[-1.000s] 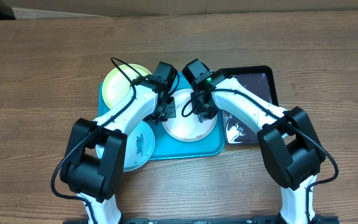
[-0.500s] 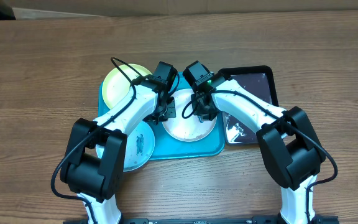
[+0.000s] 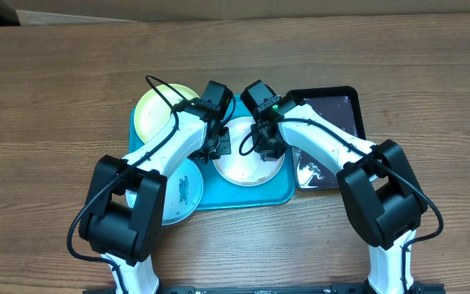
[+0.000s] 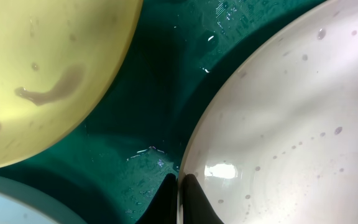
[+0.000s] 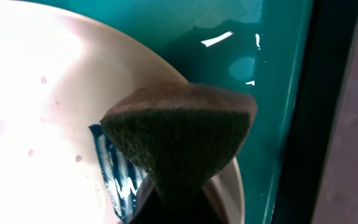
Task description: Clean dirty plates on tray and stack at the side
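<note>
A: Where is the white plate (image 3: pixel 247 167) now?

B: It lies on the right half of the tray (image 3: pixel 243 198), between the two arms. The yellow-green plate (image 3: pixel 155 110) is at the upper left of the tray. The pale blue plate (image 3: pixel 178 192) is at the lower left, partly over the tray's rim and above the desk (image 3: pixel 55 98).

A: What are the pincers doing?

B: The left pincer (image 4: pixel 179 186) is closed on the left rim of the white plate, one finger on each side of the edge. I think it steadies the plate. The right pincer (image 3: pixel 266 145) is closed on the sponge (image 5: pixel 182 140), with the dark green face toward the camera.

A: Which way is the dirt from the sponge?

B: In the right wrist view the teal smear (image 5: pixel 114 165) is just beside the sponge, to the left and a little lower. Its streaks run mostly up and down in that frame. The sponge is over the plate's right edge, near the black tray (image 3: pixel 333 106). I cannot tell whether it presses on the plate.

A: So which arm should move?

B: The right one, I believe. It is nearer and it has the sponge. A short wipe toward the left of that frame, across the streaks, should reach the smear.
</note>
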You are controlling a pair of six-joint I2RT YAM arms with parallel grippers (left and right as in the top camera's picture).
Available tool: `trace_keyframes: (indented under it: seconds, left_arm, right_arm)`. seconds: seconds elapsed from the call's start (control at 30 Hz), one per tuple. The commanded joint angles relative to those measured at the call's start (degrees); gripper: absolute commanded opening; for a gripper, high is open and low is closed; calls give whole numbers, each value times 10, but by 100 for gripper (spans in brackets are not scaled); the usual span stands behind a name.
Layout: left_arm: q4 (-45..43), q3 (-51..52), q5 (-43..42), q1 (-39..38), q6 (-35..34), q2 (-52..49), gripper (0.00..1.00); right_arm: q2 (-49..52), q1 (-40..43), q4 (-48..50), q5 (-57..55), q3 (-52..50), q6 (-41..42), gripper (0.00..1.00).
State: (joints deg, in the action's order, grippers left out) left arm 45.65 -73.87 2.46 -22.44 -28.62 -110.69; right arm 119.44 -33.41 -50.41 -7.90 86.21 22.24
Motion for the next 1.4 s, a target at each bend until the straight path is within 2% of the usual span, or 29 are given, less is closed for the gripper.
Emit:
trace_keyframes:
  seconds: [0.0, 0.33, 0.6, 0.77, 1.37]
  left_arm:
    - [0, 3, 20, 1, -11, -6, 4]
    - [-1, 3, 20, 1, -10, -6, 4]
    - [-1, 3, 20, 1, -10, -6, 4]
    - [-1, 3, 20, 1, -10, -6, 4]
    - [-3, 3, 20, 1, -10, -6, 4]
  right_arm:
    - [4, 3, 10, 7, -8, 1, 4]
    - [42, 3, 16, 48, -8, 1, 4]
    - [67, 3, 23, 140, -8, -2, 4]
    - [68, 3, 35, 193, -8, -30, 4]
    - [86, -8, 58, 274, -8, -35, 4]
